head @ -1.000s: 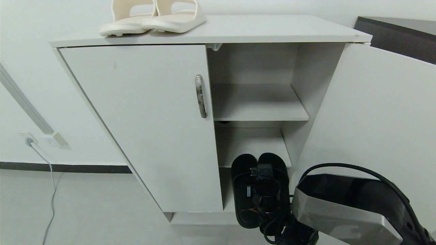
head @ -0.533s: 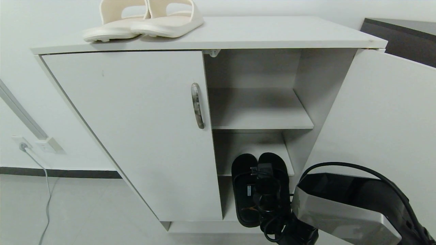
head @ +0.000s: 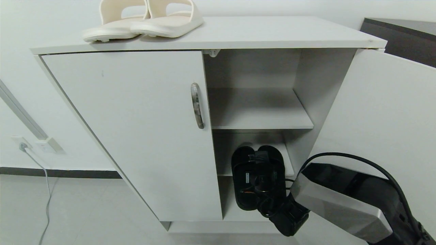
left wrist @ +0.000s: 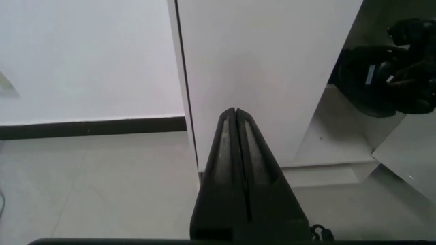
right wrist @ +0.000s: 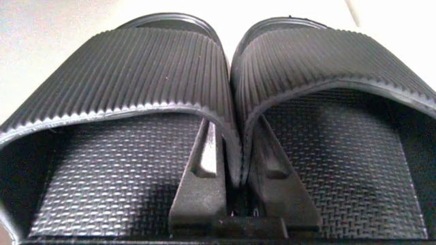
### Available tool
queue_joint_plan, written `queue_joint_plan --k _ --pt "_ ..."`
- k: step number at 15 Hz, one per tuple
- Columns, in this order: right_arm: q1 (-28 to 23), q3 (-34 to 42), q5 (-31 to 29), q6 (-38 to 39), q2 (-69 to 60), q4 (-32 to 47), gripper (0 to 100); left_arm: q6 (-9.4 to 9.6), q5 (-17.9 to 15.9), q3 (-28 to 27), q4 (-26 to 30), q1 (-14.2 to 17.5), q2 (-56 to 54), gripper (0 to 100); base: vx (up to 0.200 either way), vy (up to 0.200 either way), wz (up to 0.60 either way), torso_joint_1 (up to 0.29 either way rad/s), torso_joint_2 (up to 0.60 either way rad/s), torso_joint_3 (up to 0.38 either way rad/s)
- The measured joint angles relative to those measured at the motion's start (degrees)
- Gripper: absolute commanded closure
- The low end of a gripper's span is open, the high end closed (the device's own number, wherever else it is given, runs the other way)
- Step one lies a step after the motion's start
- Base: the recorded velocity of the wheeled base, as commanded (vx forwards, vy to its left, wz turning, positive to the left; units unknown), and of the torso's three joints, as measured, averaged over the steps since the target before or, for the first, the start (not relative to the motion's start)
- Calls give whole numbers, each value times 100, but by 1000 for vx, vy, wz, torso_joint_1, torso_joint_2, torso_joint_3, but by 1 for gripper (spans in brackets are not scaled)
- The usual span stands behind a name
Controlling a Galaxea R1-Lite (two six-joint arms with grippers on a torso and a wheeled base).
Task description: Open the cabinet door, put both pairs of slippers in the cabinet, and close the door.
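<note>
The white cabinet (head: 211, 32) has its right door (head: 381, 112) swung open and its left door (head: 136, 129) closed. A pair of black slippers (head: 256, 177) hangs in the opening at the lower shelf, toes pointing inward. My right gripper (right wrist: 235, 180) is shut on the black slippers, one finger inside each slipper pinching the two inner straps together. A cream pair of slippers (head: 146, 18) rests on the cabinet top at the left. My left gripper (left wrist: 236, 119) is shut with nothing in it, low in front of the closed left door (left wrist: 266, 68), with the black slippers (left wrist: 381, 71) off to one side.
The upper shelf (head: 259, 109) and the lower shelf (head: 252, 160) are bare. A metal handle (head: 197, 105) runs down the left door's edge. A wall socket with a cable (head: 24, 147) sits low on the wall at left. A dark furniture piece (head: 402, 37) stands behind the open door.
The camera view shifted first, bringing the cabinet closer. Since then my right arm has carried the black slippers forward into the cabinet opening, tilting them toward the lower shelf.
</note>
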Motion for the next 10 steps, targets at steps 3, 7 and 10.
queue_joint_plan --k 3,7,10 --pt "-138 -777 71 -50 261 379 100 -18 7 0 2 -2 0 100 0 0 0 0 0 0" --pt "-350 -1551 110 -425 601 411 100 -18 2 0 0 0 0 100 0 0 0 0 0 0" --pt "-540 -2174 196 -695 881 450 100 -21 5 0 2 0 0 100 0 0 0 0 0 0"
